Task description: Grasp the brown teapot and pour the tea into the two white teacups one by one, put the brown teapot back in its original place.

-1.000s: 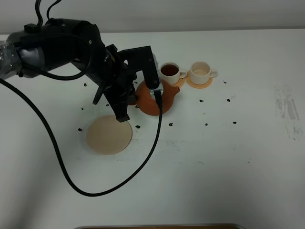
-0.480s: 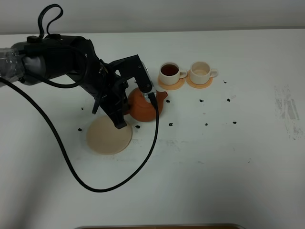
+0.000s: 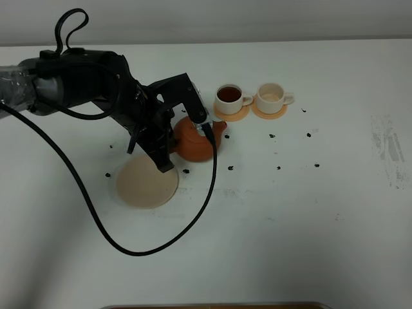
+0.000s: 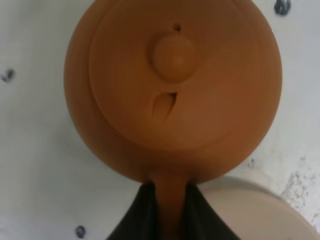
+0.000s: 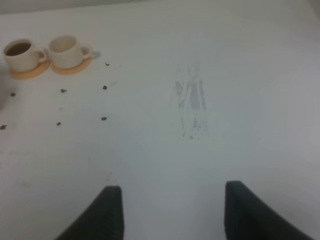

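- The brown teapot [image 3: 192, 145]: round reddish clay, lid on, upright, left of the tabletop's middle.
- Two white teacups [image 3: 271, 95] on orange coasters [image 3: 232, 116], side by side toward the far edge; the left one [image 3: 230, 95] holds dark tea.
- The beige disc coaster [image 3: 145, 185]: flat, bare, just beside the teapot.

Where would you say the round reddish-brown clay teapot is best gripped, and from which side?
Take the teapot by its loop handle, from the side opposite the spout, as the left gripper does: the body is too wide and round, the lid knob small.
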